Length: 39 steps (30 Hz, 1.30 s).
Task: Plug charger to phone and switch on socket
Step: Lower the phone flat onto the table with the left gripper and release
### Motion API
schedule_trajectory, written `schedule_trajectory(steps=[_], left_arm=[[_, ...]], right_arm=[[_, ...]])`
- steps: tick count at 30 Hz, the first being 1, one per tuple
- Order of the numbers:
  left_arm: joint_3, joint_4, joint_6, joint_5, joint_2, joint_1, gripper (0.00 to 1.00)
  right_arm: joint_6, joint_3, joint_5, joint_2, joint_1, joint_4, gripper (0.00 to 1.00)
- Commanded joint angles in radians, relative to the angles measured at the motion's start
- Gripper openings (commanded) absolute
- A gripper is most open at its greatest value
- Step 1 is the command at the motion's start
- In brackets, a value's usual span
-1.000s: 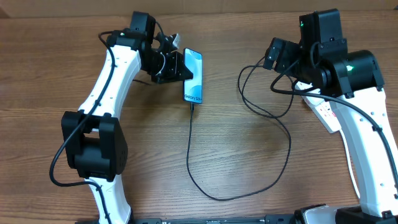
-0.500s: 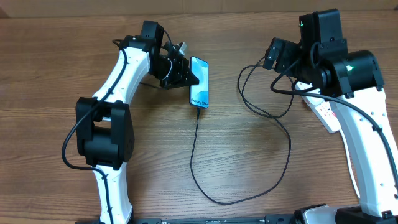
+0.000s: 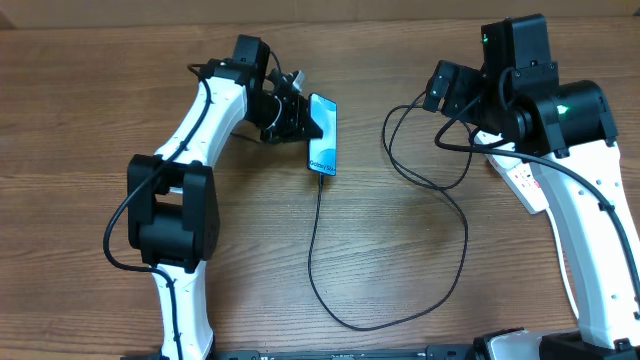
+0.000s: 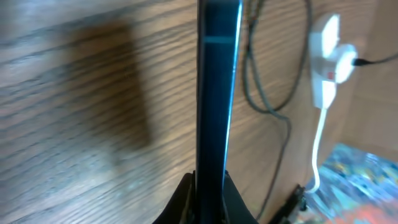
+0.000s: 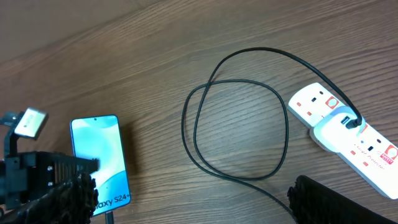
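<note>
Phone [image 3: 322, 135], charger [image 3: 466, 238] and socket [image 3: 525, 180] share a brown wooden worktop [image 3: 80, 120], with one white arm on each side. The left arm [image 3: 190, 130] reaches to the far middle. The right arm [image 3: 590, 230] stands over the socket and hides most of it from above. That white strip lies at the far right, with the charger's plug already seated in one outlet. The phone is left of centre at the far side, pinched along its left long edge by the left claw [image 3: 297, 118], which is clenched on it; the left wrist view shows it edge-on between the fingers. It is raised a little off the wood. The black cable runs from its near end in a wide loop toward the near edge, then back to the far right. Its connector tip [image 3: 319, 178] looks pushed into the phone's port, so the plugging step seems done or nearly so. The right claw [image 3: 440, 90] hovers over the far cable loops, left of the socket, and it is released. What comes next is probably laying the phone down: the left claw must lower it to the wood and let go without dragging the cable.
</note>
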Motion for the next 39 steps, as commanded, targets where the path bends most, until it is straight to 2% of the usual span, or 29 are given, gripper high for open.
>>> schedule_trajectory(steps=[1, 6, 16, 24, 31, 34, 37, 38, 39], left_arm=[[-0.011, 0.002, -0.05, -0.094, 0.006, -0.007, 0.04], [-0.02, 0.016, -0.042, -0.117, 0.011, -0.007, 0.04], [-0.023, 0.02, -0.042, -0.072, 0.1, -0.007, 0.05], [-0.023, 0.031, -0.043, -0.126, 0.115, 0.0, 0.06], [-0.023, 0.022, -0.043, -0.243, 0.115, 0.011, 0.21], [-0.023, 0.015, -0.043, -0.277, 0.115, 0.015, 0.32], [-0.023, 0.01, -0.043, -0.318, 0.115, 0.016, 0.38], [-0.023, 0.008, -0.043, -0.327, 0.115, 0.016, 0.46], [-0.023, 0.004, -0.043, -0.334, 0.115, 0.016, 0.62]], right_arm=[[0.005, 0.02, 0.003, -0.026, -0.005, 0.005, 1.0], [0.005, 0.02, 0.003, -0.026, -0.005, -0.005, 1.0], [0.004, 0.02, 0.003, -0.026, -0.005, -0.007, 1.0], [0.005, 0.02, 0.003, -0.026, -0.005, -0.01, 1.0], [0.004, 0.02, 0.003, -0.026, -0.005, -0.013, 1.0], [0.004, 0.02, 0.003, -0.026, -0.005, -0.016, 1.0], [0.004, 0.02, 0.003, -0.026, -0.005, -0.018, 1.0], [0.004, 0.02, 0.003, -0.026, -0.005, -0.018, 1.0], [0.005, 0.02, 0.003, -0.026, -0.005, -0.018, 1.0]])
